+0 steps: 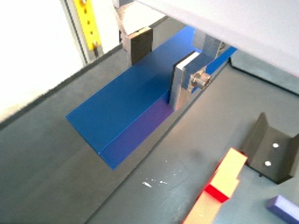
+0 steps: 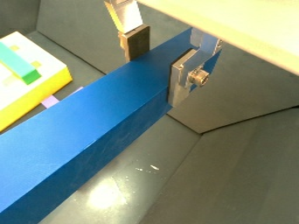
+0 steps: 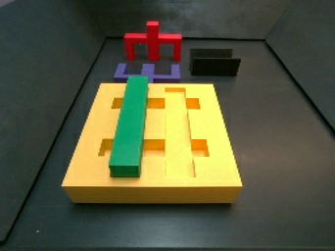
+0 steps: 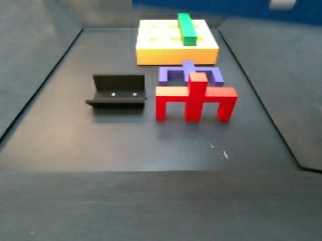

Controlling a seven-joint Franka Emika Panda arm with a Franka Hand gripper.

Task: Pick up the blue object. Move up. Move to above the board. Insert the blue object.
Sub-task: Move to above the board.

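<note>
Blue object (image 2: pixel 93 131) between pincer (image 2: pixel 162 57) fingers, pinched, raised off floor

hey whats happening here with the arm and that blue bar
The gripper holds the blue object between its fingers, lifted off the floor in both wrist views. The board lies flat with a green bar already seated in one groove. A red piece and the fixture stand nearby.
</note>
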